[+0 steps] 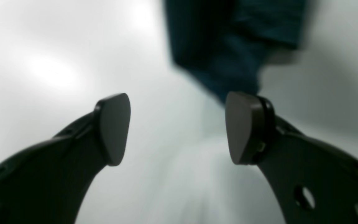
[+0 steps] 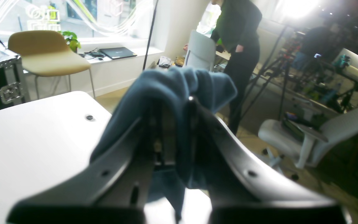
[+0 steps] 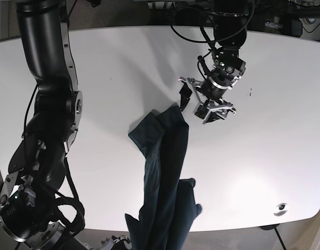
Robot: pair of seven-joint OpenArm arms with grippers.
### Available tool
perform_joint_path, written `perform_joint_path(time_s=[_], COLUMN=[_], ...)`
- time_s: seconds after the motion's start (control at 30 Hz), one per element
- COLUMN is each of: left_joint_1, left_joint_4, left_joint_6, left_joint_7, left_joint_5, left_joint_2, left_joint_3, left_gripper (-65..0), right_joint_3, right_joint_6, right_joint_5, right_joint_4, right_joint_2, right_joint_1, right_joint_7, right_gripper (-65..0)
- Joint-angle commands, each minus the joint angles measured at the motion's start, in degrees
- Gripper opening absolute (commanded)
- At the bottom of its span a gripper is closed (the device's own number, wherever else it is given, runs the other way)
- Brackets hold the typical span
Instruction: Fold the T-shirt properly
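Over the white table (image 3: 97, 62) hangs my dark teal T-shirt (image 3: 165, 177), bunched in a long strip below my raised right gripper. My right gripper (image 2: 172, 124) pinches its cloth. My left gripper (image 1: 177, 129), fingers spread wide, sits beside the far end, seemingly empty.

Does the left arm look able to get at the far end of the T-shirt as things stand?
Probably yes. The left tool is open and empty, right beside the T-shirt corner, with only bare table between them. The right tool holds the other end.
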Motion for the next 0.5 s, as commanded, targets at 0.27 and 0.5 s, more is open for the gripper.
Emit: perform_joint_path(time_s=[0.27, 0.5], left_joint_1=[2.0, 4.4], left_joint_4=[5.0, 5.2], left_joint_6=[0.7, 1.6], left_joint_7=[-1.6, -1.5], left_joint_5=[-0.8, -9.7], left_joint_2=[1.1, 2.3], left_joint_3=[4.0, 2.6], left_gripper=[-21.1, -21.1], right_joint_3=[0.3, 0.3], right_joint_6=[-0.35, -0.35], right_joint_5=[0.3, 0.3], right_joint_4=[-1.1, -1.1], right_joint_2=[0.4, 0.6], right_joint_1=[2.3, 1.9], right_joint_7=[2.2, 2.2], right_gripper=[-62.9, -62.9])
